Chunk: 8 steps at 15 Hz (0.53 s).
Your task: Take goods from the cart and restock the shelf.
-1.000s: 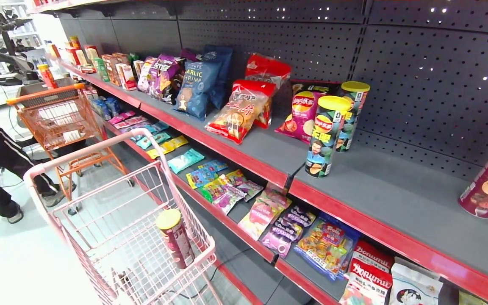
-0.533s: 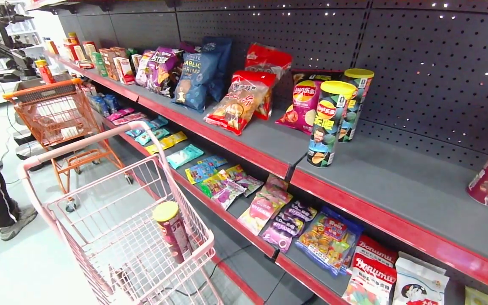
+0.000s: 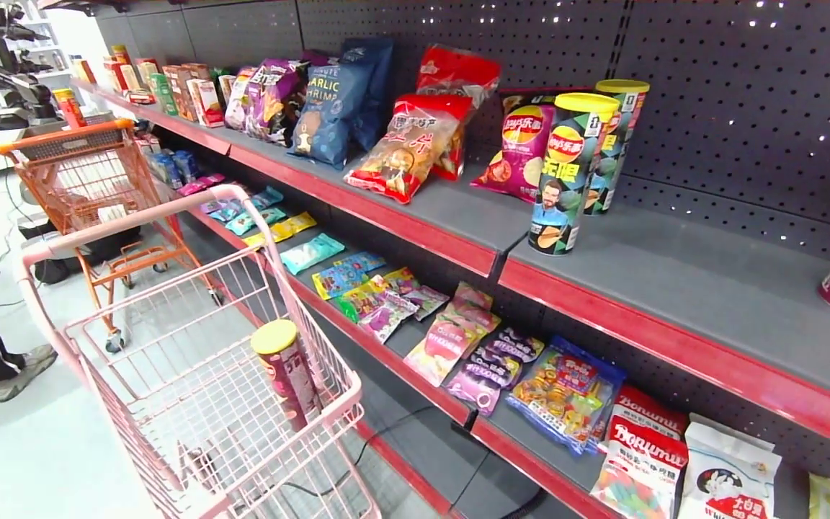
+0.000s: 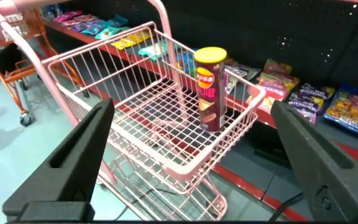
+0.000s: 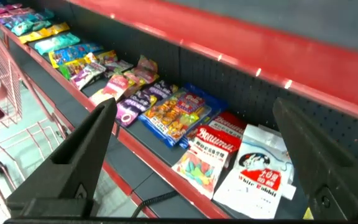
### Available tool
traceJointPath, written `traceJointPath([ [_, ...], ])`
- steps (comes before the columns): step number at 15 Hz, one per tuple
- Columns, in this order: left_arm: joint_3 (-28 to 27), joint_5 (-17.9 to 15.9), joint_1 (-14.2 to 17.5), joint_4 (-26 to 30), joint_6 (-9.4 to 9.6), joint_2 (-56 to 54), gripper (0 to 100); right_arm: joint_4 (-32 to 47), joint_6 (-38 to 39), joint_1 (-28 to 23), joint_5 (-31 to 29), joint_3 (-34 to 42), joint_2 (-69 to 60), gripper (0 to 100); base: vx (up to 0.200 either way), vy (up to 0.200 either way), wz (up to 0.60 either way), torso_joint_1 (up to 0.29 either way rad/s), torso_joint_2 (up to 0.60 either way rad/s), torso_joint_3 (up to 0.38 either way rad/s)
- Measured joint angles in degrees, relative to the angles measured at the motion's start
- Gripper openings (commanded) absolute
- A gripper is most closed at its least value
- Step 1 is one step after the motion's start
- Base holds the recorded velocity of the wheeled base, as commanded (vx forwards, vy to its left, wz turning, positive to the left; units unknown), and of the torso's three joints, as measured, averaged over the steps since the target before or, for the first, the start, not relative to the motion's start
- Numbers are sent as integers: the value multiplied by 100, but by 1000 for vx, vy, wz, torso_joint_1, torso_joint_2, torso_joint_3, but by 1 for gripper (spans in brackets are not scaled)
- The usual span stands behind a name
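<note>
Head camera shifted; chip can (image 3: 289,378) unmoved in pink cart (image 3: 134,223).

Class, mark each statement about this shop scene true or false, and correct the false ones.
1. A crisp can stands upright in the pink cart. True.
2. Its lid is red. False: the lid is yellow.
3. The left gripper is shut on the crisp can. False: it is open and apart from the can.
4. Two yellow-lidded cans stand close together on the upper shelf. True.
</note>
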Motion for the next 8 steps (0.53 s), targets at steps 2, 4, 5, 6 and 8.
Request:
traceJointPath([
  [2, 0, 0, 0, 0, 0, 0, 100, 0, 0, 2, 0, 0, 0, 100, 0, 0, 0, -205, 557, 344],
  [4, 0, -2, 0, 0, 5, 0, 100, 0, -2, 2, 0, 0, 0, 100, 0, 0, 0, -188, 530, 342],
  [5, 0, -5, 0, 9, 13, 0, 100, 4, 0, 2, -1, 0, 0, 100, 0, 0, 0, -110, 295, 188],
  [6, -30, -16, 2, -10, 40, 2, 100, 1, 0, 0, 0, 0, 0, 100, 0, 0, 0, -51, 168, 115],
  [8, -518, 33, -29, -54, -104, 185, 100, -2, 0, 2, 0, 0, 0, 100, 0, 0, 0, -24, 75, 56],
])
